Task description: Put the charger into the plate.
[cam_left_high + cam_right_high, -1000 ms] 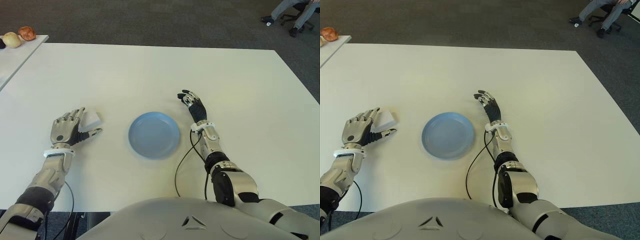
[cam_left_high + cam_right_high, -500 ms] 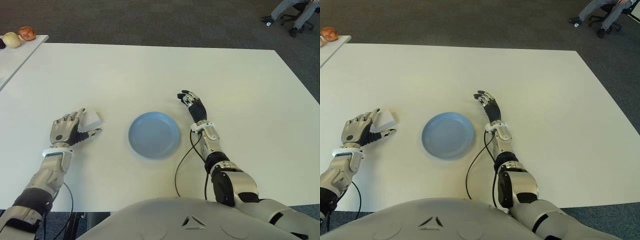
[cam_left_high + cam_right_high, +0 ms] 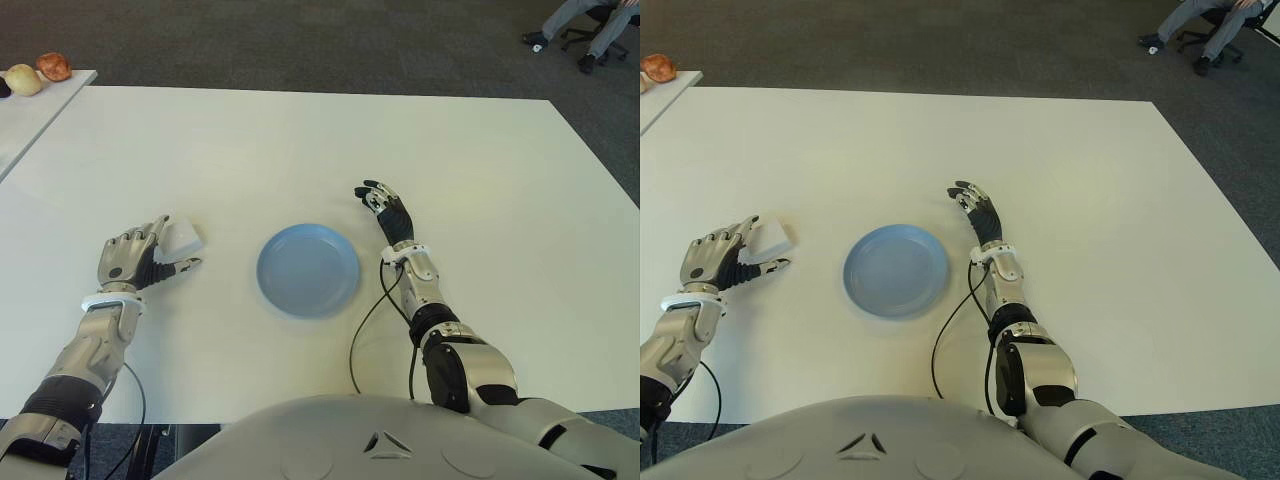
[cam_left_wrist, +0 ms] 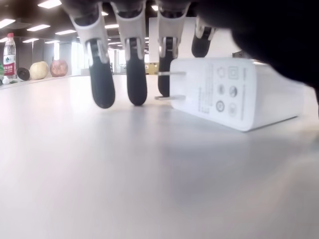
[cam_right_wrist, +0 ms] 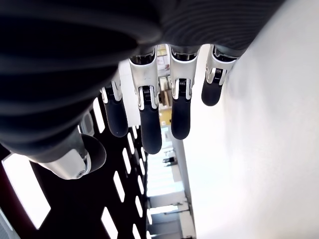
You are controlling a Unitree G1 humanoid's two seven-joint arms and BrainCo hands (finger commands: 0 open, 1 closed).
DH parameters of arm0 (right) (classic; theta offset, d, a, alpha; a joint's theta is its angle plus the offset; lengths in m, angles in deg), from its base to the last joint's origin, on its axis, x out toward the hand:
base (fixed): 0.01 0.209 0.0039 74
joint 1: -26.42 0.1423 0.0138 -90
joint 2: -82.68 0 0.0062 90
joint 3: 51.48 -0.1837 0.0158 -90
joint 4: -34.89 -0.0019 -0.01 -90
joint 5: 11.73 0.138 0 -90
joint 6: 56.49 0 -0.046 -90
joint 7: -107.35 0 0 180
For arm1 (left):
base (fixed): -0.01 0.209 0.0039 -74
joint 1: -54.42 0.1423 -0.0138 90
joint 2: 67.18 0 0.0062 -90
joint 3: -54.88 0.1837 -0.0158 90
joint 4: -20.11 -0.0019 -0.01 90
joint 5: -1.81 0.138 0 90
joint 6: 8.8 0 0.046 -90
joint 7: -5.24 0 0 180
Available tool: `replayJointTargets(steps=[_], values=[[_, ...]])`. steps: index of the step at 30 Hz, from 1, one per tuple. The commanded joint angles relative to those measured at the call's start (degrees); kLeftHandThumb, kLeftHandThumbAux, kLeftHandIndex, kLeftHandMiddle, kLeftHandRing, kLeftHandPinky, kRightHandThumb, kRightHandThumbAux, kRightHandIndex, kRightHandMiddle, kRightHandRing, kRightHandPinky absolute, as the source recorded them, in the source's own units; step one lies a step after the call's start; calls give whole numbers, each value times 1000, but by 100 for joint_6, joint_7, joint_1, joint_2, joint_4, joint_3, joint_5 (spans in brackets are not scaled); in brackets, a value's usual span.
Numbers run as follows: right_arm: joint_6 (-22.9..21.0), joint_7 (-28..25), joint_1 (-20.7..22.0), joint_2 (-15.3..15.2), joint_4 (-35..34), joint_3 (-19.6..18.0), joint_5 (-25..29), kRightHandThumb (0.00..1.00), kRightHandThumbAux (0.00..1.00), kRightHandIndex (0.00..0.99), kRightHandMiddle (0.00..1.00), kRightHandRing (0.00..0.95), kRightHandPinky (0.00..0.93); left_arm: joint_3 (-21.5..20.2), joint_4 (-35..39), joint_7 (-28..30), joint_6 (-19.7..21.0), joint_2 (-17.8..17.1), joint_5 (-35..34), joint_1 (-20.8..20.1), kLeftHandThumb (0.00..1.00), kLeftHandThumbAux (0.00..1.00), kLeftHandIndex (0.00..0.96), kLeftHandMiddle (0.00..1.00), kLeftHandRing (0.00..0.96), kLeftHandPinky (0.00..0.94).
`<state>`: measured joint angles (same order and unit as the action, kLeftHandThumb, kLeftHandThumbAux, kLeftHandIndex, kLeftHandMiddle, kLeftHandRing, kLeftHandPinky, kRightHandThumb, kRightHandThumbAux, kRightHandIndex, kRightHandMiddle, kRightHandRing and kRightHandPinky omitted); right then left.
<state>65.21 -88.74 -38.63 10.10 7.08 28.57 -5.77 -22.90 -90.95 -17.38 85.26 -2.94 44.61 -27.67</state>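
- The charger (image 4: 234,92) is a small white block, likely light, hard and slick, lying left of the plate (image 3: 308,269); grab its flat sides, not the prongs.
- Your left hand (image 3: 130,262) sits right beside it, fingers spread, holding nothing.
- Right hand (image 3: 388,212), right of the plate, is loose and empty too.

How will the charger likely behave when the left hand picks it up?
The charger looks rigid and blocky, lying flat, so it should not roll. Its smooth white shell may slip between the left hand's fingers. The small prongs probably should not bear force.
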Motion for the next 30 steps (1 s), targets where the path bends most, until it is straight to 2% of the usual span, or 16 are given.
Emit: replayJointTargets(steps=[1,14,20,30], values=[[-360,25,-436,32,255,9,17,0,573,238,331,237,95,54,-112,312,-28,-30,-14,179,319,416,74,262,329,398],[-382,33,-450,33,213,34,4,0,572,231,327,234,103,53,-177,565,-143,-109,-32,104,317,403,79,266,331,396],[-366,39,-470,39,189,47,-7,0,571,233,329,230,66,62,-303,636,-268,-155,-60,20,314,394,85,295,372,435],[-382,75,-478,39,187,82,-21,0,565,231,322,222,68,66,-500,754,-410,-183,-152,-124,304,373,95,333,415,440]])
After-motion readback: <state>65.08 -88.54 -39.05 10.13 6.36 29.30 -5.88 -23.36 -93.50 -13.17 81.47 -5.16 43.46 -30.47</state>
